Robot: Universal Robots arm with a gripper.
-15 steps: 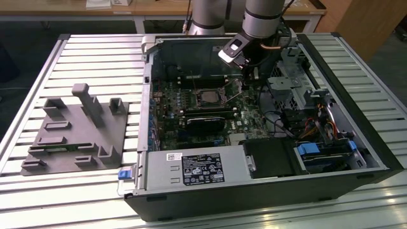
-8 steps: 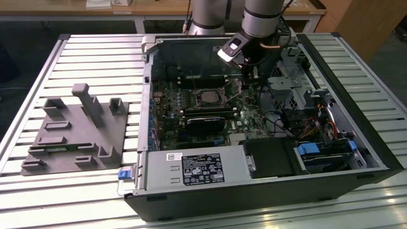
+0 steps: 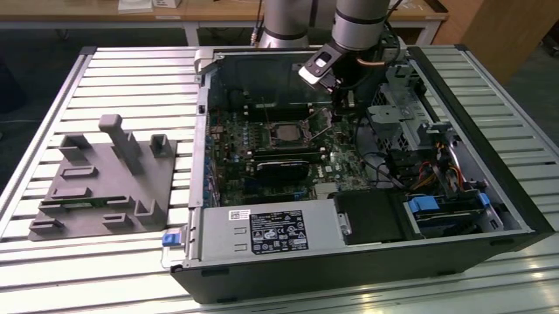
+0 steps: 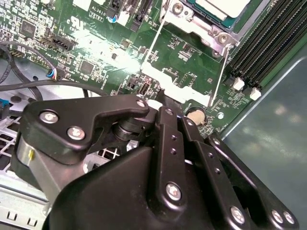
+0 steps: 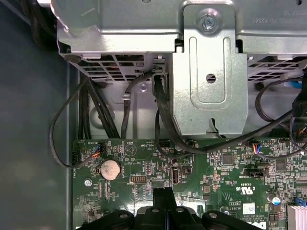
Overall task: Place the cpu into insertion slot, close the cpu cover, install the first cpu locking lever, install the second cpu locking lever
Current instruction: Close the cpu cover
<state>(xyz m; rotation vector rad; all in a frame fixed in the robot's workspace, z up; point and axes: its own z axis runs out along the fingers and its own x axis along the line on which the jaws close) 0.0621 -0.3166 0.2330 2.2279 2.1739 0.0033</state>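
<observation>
Hovering above the green motherboard [image 5: 144,177] inside the open black computer case [image 3: 349,278], my gripper [image 5: 165,194] is closed on nothing. Nearby, the small silver-grey square cpu [image 4: 225,5] sits in the metal-rimmed insertion slot [image 3: 272,134].

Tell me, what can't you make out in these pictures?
- The cpu: second wrist view, cut off by the picture's edge.
- The cpu cover: first wrist view, not in the picture.
- The insertion slot: second wrist view, partly cut off.
</observation>
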